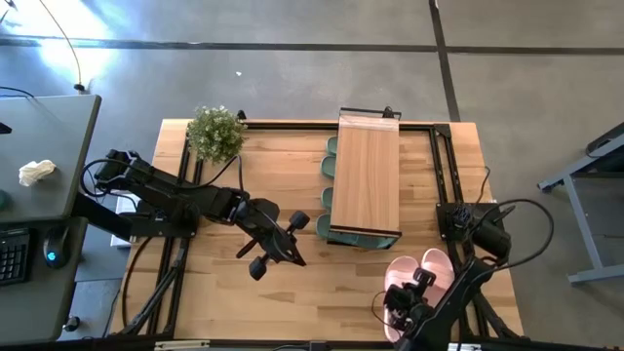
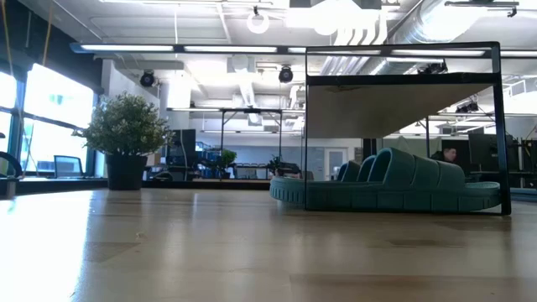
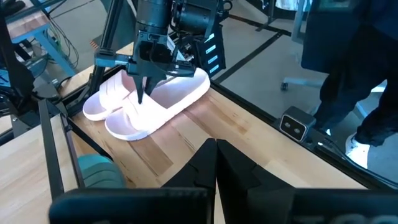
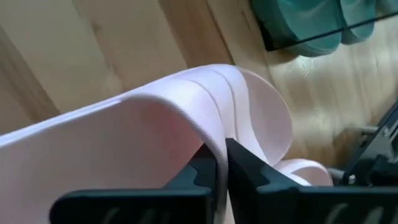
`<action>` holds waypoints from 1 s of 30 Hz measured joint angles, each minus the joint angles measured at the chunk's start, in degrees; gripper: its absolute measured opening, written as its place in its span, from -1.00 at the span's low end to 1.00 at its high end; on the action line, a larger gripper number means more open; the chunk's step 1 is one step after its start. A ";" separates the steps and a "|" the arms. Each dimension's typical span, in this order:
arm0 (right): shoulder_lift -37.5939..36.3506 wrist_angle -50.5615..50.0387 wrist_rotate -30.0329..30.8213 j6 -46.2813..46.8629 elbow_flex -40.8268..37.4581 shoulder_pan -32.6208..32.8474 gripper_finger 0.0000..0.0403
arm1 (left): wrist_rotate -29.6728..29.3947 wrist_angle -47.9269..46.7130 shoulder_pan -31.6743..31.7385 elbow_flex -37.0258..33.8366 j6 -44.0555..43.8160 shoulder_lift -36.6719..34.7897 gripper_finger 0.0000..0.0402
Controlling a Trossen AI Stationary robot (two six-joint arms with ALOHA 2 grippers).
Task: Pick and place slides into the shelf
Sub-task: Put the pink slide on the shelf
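Note:
Two pale pink slides (image 1: 421, 273) lie side by side on the table near its near right corner, soles down. My right gripper (image 3: 140, 96) comes down on them from above and is shut on the strap of one. Several green slides (image 1: 330, 168) sit under the light-wood shelf (image 1: 369, 175), their ends sticking out past its left side; the low view shows them (image 2: 394, 180) resting on the table inside the dark frame. My left gripper (image 1: 294, 255) hangs shut over the middle of the table, left of the shelf, holding nothing. My right gripper pinches the pink slide's arched strap at its edge (image 4: 217, 146) between its two fingers. The fingers (image 3: 139, 87) slant steeply down onto it from above. The slide's sole (image 3: 180, 93) lies on the table beside the other pink slide.
A potted plant (image 1: 215, 132) stands at the table's far left corner. Dark frame rails (image 1: 444, 166) run along the table's right side close to the pink slides. Bare wood lies between my left gripper and the near edge.

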 joint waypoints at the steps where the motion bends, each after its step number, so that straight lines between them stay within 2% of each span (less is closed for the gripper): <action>1: -0.23 0.02 0.24 1.49 0.04 0.00 -0.95 | 0.00 0.00 0.00 0.00 -0.18 0.00 -1.00; 3: -0.53 -1.03 0.84 2.90 1.69 0.18 -0.98 | 0.00 0.00 0.00 0.00 -0.61 0.00 -1.00; 7: -0.55 -5.76 4.78 3.27 9.70 0.28 -0.99 | -0.01 0.02 0.00 0.00 -2.56 0.00 -1.00; 14: -0.70 -5.57 11.47 -5.83 27.15 -1.02 -1.00 | 0.02 0.33 0.00 0.00 -3.22 0.00 -1.00; 18: -0.77 -5.58 20.74 -11.99 36.47 -2.71 -1.00 | 0.02 1.10 0.00 0.00 -3.22 0.00 -1.00; 21: -0.77 -5.52 24.99 -18.32 41.72 -4.87 -1.00 | 0.01 2.45 0.00 0.00 -3.24 0.00 -1.00; 25: -0.77 -5.56 30.34 -27.10 45.94 -8.00 -1.00 | -0.12 4.98 0.01 0.00 -3.24 0.00 -0.91; 30: -4.99 -5.77 33.65 -30.24 42.28 -10.94 -1.00 | -4.35 4.41 0.04 0.00 -3.20 0.00 -0.62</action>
